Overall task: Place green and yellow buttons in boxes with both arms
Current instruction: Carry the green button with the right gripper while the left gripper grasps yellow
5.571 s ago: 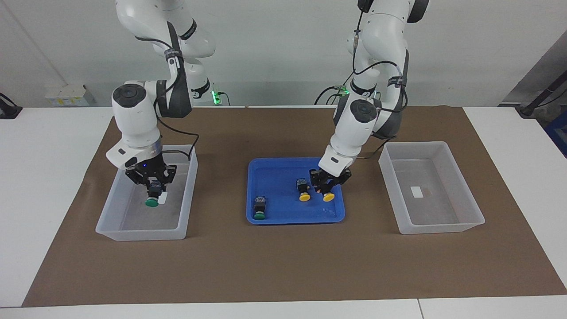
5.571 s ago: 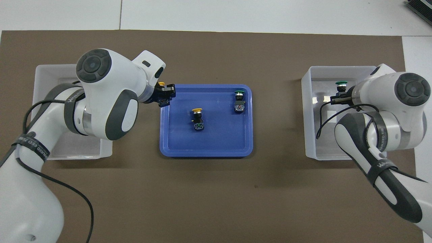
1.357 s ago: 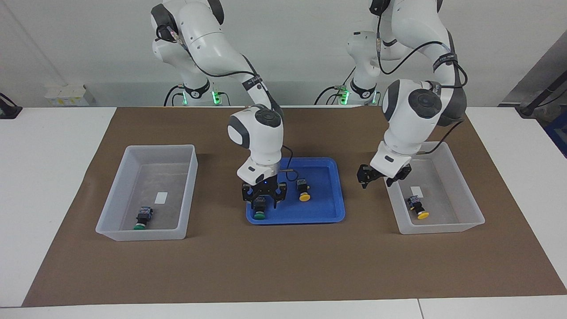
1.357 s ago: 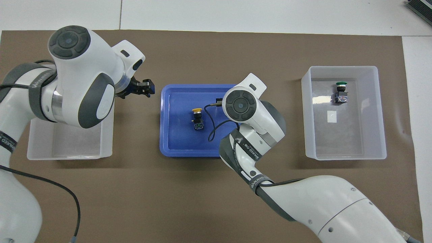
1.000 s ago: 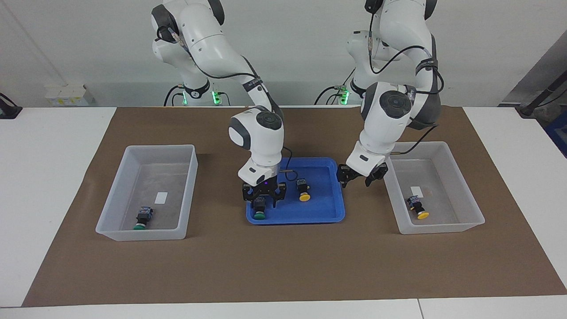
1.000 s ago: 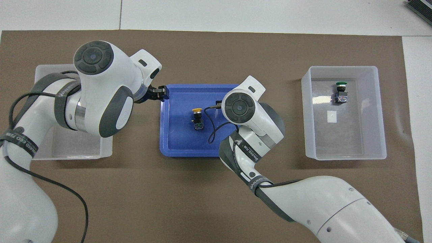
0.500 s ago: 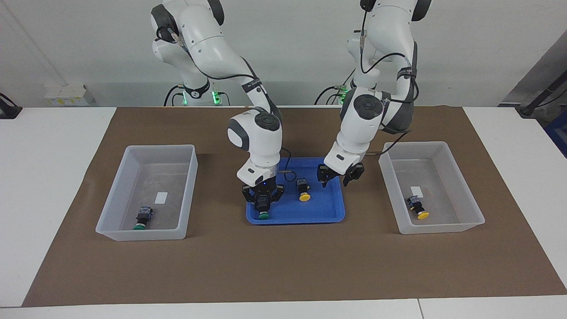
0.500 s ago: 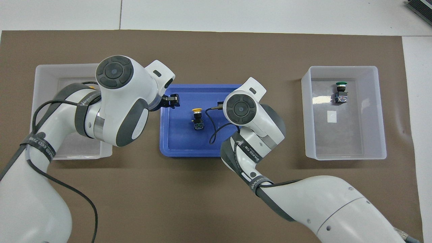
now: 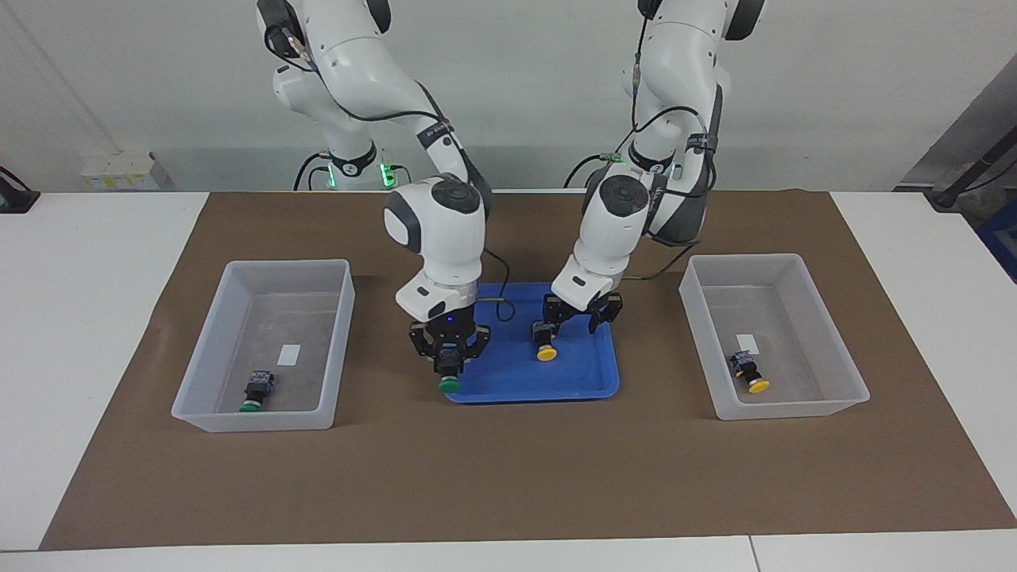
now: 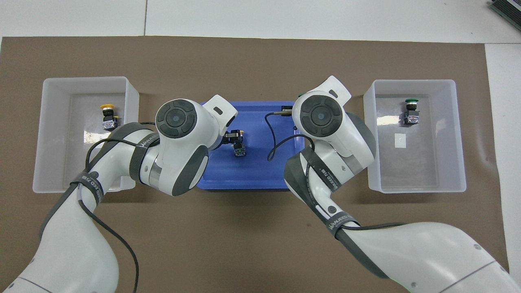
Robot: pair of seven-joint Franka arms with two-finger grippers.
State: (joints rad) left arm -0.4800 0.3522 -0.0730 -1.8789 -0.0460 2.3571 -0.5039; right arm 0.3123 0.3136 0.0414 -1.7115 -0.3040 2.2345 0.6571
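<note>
I take the blue tray (image 9: 592, 385) in the middle of the brown mat (image 9: 508, 477) as my landmark and read outward from the robots. Over the tray's half nearer the robots I see the left gripper (image 9: 575, 317) hanging low, its fingers spread apart and holding nothing. The yellow button in the tray (image 9: 544, 342) lies just beside it, toward the right arm's end and a little farther from the robots, yellow cap pointing away from them; from above, one finger of this gripper overlaps the button's cap, so I cannot tell whether they touch. Farther out, over the tray's edge farthest from the robots at the corner toward the right arm's end, my right gripper (image 9: 449, 367) is clenched on the green button in the gripper (image 9: 450, 380), which is held with its cap pointing away from the robots, lifted clear of the tray floor. Away from the tray toward the left arm's end stands one box (image 9: 830, 409) with a yellow button in the box (image 9: 752, 375) lying in its half farther from the robots. Toward the right arm's end stands the other box (image 9: 191, 417) with a green button in the box (image 9: 256, 391), also in the farther half.
</note>
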